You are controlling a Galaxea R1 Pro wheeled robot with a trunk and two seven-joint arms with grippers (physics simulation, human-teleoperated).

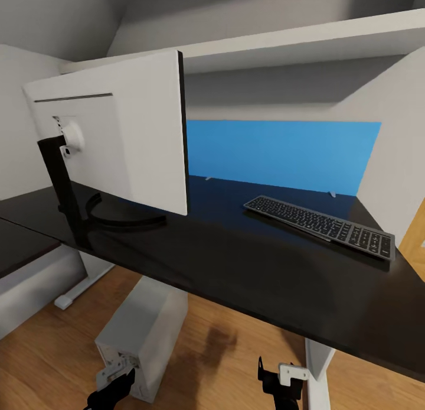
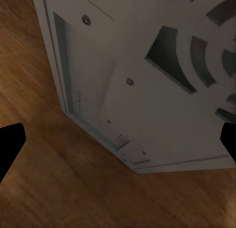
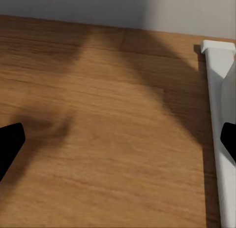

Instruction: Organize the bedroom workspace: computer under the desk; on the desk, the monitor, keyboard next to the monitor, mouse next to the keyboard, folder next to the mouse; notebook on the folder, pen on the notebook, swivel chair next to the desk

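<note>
The monitor [image 1: 130, 138] stands on the glossy black desk [image 1: 236, 262] at the left, its white back and black stand toward me. To its right the keyboard [image 1: 321, 225] lies flat before the blue back panel [image 1: 277, 153]. Under the desk, the silver-grey computer [image 1: 144, 327] stands on the wooden floor. My left gripper [image 1: 112, 386] hangs low just in front of the computer [image 2: 147, 80], open [image 2: 118, 144] and holding nothing. My right gripper [image 1: 282, 381] is low beside the white desk leg [image 1: 316, 360], open [image 3: 118, 144] over bare floor. The mouse, folder, notebook, pen and swivel chair are out of view.
The white foot of the desk leg [image 3: 219, 114] runs along the floor beside my right gripper. Another white leg foot [image 1: 82, 280] sits under the monitor's side. A white shelf [image 1: 295, 38] spans the wall above the desk. An oak door [image 1: 416, 244] shows at the right edge.
</note>
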